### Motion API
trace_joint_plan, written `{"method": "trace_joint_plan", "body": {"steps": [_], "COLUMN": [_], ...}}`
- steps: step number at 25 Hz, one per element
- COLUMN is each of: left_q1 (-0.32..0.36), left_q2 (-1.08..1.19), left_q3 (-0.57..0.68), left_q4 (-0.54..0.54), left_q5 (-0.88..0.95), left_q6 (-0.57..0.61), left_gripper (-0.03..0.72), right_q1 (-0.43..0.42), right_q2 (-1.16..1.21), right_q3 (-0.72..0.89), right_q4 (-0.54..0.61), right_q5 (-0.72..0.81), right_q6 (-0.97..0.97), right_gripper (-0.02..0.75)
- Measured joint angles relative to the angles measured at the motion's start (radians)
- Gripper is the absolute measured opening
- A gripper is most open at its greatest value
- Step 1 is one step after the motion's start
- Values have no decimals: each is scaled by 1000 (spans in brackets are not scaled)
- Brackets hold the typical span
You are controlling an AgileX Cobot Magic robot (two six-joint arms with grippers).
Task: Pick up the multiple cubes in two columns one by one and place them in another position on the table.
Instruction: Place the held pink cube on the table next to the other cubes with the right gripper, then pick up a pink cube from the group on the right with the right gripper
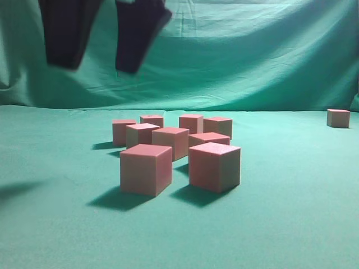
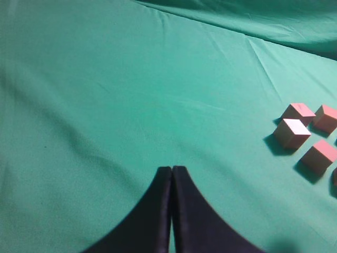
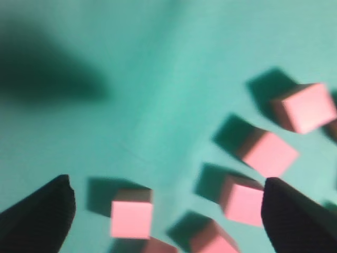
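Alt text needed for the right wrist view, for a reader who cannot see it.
Blurred look down at pinkish-red cubes scattered on the green table. The right gripper is open, its dark fingers framing the lower corners, holding nothing.

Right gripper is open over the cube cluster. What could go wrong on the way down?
The cubes sit close together, so the wide-open right gripper may straddle two or knock a neighbour. The right wrist view is blurred, so aim is uncertain. The lone cube sits near the picture's right edge.
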Motion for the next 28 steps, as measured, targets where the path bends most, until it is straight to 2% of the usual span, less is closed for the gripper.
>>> {"method": "trace_joint_plan", "body": {"steps": [5, 9, 18, 19, 21, 23, 24, 25, 28], "left_q1": [0, 0, 0, 0, 0, 0, 0, 0, 0], "left_q2": [0, 0, 0, 0, 0, 0, 0, 0, 0], "left_q3": [0, 0, 0, 0, 0, 0, 0, 0, 0], "left_q4": [0, 0, 0, 0, 0, 0, 0, 0, 0], "left_q5": [0, 0, 0, 0, 0, 0, 0, 0, 0], "left_q6": [0, 0, 0, 0, 0, 0, 0, 0, 0], "left_gripper": [0, 0, 0, 0, 0, 0, 0, 0, 0], "right_q1": [-5, -106, -540, -580, -665, -728, -756, -779, -816], "right_q2": [0, 0, 4, 4, 4, 4, 4, 4, 8], "right_q3": [-146, -184, -184, -184, -184, -184, -184, -184, -184], "right_q4": [-239, -370, -366, -365, -365, -365, -363, -363, -347], "right_q5": [119, 131, 135, 129, 94, 41, 9, -24, -116], "right_q6": [167, 292, 489, 529, 597, 667, 690, 706, 727], "right_gripper": [655, 655, 655, 610, 601, 601, 556, 543, 548]}}
